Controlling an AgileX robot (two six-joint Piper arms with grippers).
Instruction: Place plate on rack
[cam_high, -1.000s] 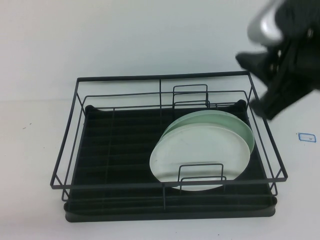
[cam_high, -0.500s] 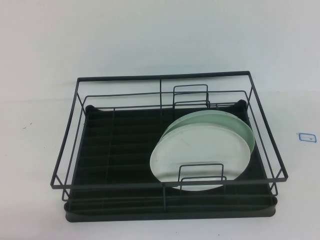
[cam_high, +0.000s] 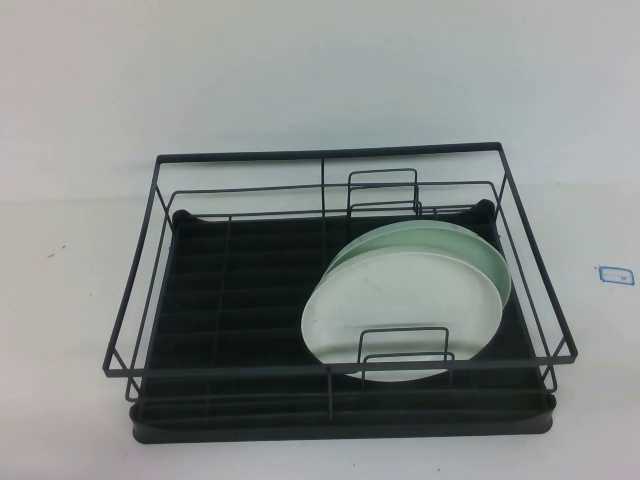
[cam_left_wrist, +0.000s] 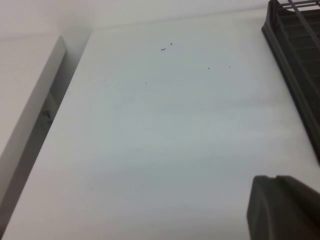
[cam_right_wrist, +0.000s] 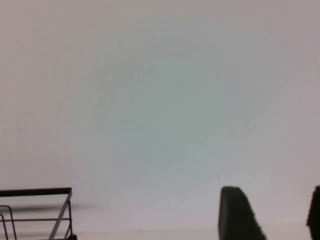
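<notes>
Leaning in rack (cam_high: 150, 250): plate (cam_high: 385, 310), mint plate (cam_high: 470, 255) behind; right end effector (cam_right_wrist: 272, 212) open; left end effector (cam_left_wrist: 285, 207) beside rack.

I count one black rack (cam_high: 240, 300), two plates in it, the white plate (cam_high: 375, 305) and a green plate (cam_high: 470, 255), and one small blue sticker (cam_high: 614, 273).

We find the rack (cam_high: 338, 300) standing on the desk (cam_high: 300, 80), about in the middle. In its right half the plate (cam_high: 385, 315) leans tilted, its lower edge behind a small wire loop (cam_high: 403, 350) at the near side. A second plate (cam_high: 478, 255) leans just behind it, the two overlapping – whether they touch we cannot tell. A small tag (cam_high: 614, 273) lies on the desk, right of the rack and apart from it. The left pincer (cam_left_wrist: 285, 207) hangs over bare desk beside the rack; the right pincer (cam_right_wrist: 272, 212) hangs clear of it, one rack corner near – neither shows from above
</notes>
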